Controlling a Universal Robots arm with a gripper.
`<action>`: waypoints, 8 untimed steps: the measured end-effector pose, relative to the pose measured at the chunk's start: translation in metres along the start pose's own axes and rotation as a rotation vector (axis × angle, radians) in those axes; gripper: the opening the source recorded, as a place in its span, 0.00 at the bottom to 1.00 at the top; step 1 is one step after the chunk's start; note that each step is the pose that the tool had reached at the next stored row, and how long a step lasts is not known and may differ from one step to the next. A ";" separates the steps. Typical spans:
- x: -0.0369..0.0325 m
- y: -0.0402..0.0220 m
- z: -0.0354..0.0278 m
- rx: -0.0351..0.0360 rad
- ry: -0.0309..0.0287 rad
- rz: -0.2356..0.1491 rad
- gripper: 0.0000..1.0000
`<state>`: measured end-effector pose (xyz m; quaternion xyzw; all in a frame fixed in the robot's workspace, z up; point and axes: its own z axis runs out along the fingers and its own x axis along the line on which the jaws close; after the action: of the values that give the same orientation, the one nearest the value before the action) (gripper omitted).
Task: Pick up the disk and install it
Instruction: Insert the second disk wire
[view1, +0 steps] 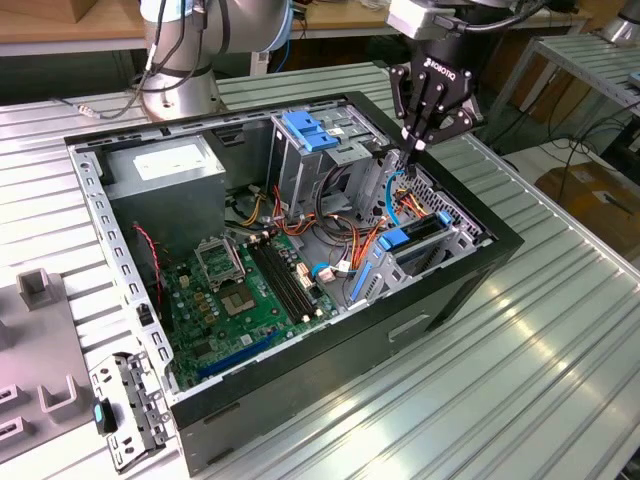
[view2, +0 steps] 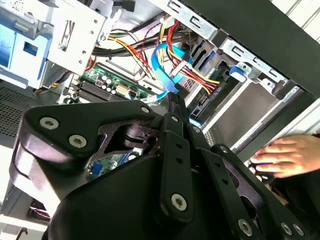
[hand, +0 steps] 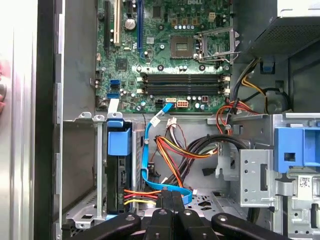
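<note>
— Gripper (view1: 413, 145) first: how do its fingers stand?

— Pressed together, tip against tip, with nothing between them that I can see. In the exterior view it hangs point-down over the open computer case (view1: 400, 322), at the end on that view's right. In the first wrist view the black fingers (hand: 161, 216) lie side by side.

— What is nearest to it?

— A blue flat cable (hand: 145, 165) runs just beside the tips. Whether they touch it I cannot tell. A bundle of red, orange and yellow wires (hand: 175, 155) lies close by.

— And the disk?

— The disk (hand: 117, 175) stands on edge in the metal bay at that same end of the case, its blue rail on top, with wires plugged into the end nearest the gripper. The exterior view shows it (view1: 415, 245) below the gripper, seated in the bay.

— Anything beside the case?

— A person's hand (view2: 287, 156) rests outside the case wall, near the bay.

— Farther on?

— The green circuit board (view1: 250, 290) covers the case floor, past the wires. The metal cage (view1: 310, 150) with the blue top stands upright near the middle. Beyond that, in the far corner on the exterior view's left, sits the grey box (view1: 165, 170) with a white sticker. The case lies on a ribbed metal table (view1: 520, 380).
</note>
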<state>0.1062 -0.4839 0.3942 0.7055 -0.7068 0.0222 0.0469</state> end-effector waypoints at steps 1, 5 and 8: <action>-0.0022 -0.0001 0.0001 0.0000 0.0118 0.000 0.11; -0.0106 -0.0005 0.0009 0.0000 0.0654 0.002 0.18; -0.0167 -0.0015 0.0030 0.0001 0.0879 0.003 0.18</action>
<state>0.1075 -0.4676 0.3895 0.7027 -0.7052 0.0532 0.0778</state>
